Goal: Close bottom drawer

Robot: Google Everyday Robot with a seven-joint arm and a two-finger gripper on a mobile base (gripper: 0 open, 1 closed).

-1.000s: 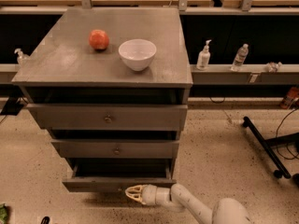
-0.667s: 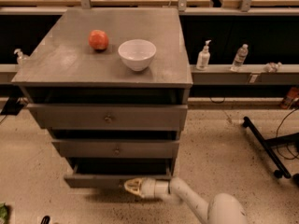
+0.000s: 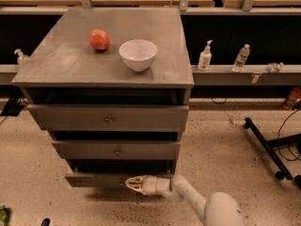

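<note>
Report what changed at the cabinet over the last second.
The tool has pushed in toward the cabinet, against the front of the bottom drawer. The drawer has slid in a little but is still partly open. No grasp or release is visible. The red fruit, white bowl, top drawer and middle drawer stayed put.

No text, brand, number or sign can be read; any labels on the pump bottle (image 3: 204,57) and the clear bottle (image 3: 241,58) at right are illegible. The gripper (image 3: 134,184) sits bottom centre, at the bottom drawer (image 3: 94,180) front.
</note>
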